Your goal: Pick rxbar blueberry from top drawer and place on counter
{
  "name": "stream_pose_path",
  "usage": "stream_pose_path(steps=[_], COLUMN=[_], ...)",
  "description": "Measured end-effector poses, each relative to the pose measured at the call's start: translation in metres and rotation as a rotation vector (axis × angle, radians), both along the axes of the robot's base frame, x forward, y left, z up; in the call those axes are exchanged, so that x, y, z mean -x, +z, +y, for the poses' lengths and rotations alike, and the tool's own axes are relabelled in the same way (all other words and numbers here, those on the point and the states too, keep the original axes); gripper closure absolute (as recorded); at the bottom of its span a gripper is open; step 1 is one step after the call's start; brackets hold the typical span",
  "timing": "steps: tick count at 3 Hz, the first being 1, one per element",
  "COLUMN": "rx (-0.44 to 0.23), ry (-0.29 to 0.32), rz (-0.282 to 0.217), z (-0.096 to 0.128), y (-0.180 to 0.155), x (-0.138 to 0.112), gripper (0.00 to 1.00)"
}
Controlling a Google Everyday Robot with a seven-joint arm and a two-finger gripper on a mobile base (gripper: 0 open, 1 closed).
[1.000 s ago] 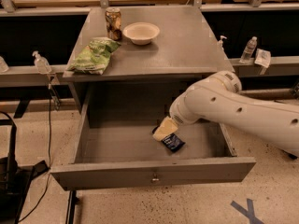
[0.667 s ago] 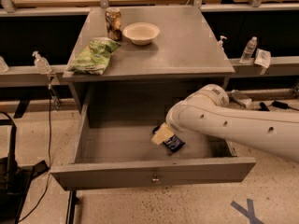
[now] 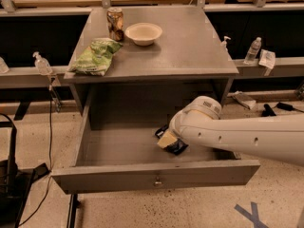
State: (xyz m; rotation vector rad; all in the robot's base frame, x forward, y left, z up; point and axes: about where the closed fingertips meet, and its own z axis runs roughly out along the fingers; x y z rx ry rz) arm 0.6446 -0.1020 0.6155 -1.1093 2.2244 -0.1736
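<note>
The top drawer [image 3: 118, 177] of the grey cabinet stands pulled wide open. The rxbar blueberry [image 3: 177, 147], a small dark wrapper, lies flat on the drawer floor right of centre. My gripper [image 3: 167, 139], with a pale yellowish tip, is down inside the drawer, right on top of the bar's left part and covering some of it. The white arm [image 3: 237, 137] reaches in from the right over the drawer's right side. The counter [image 3: 190, 42] is the cabinet's grey top behind the drawer.
On the counter's left part lie a green chip bag [image 3: 97, 56], a can [image 3: 115, 23] and a white bowl [image 3: 143, 33]. Bottles [image 3: 41, 63] [image 3: 252, 50] stand on the ledges at either side. A black stand [image 3: 9, 175] is on the floor at left.
The arm has swung lower and to the left over the drawer's right side. The gripper has sunk slightly onto the bar. The bar has not moved.
</note>
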Motion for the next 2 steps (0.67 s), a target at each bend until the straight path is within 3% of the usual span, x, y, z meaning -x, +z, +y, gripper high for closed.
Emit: stream_pose_path(steps=[1,2], rx=[-0.049,-0.049], ry=[-0.005,-0.005], rz=[-0.020,-0.020], z=[-0.0048,-0.0048], y=[-0.0175,-0.0111], x=[-0.0072,-0.0072], gripper=[0.21,0.44])
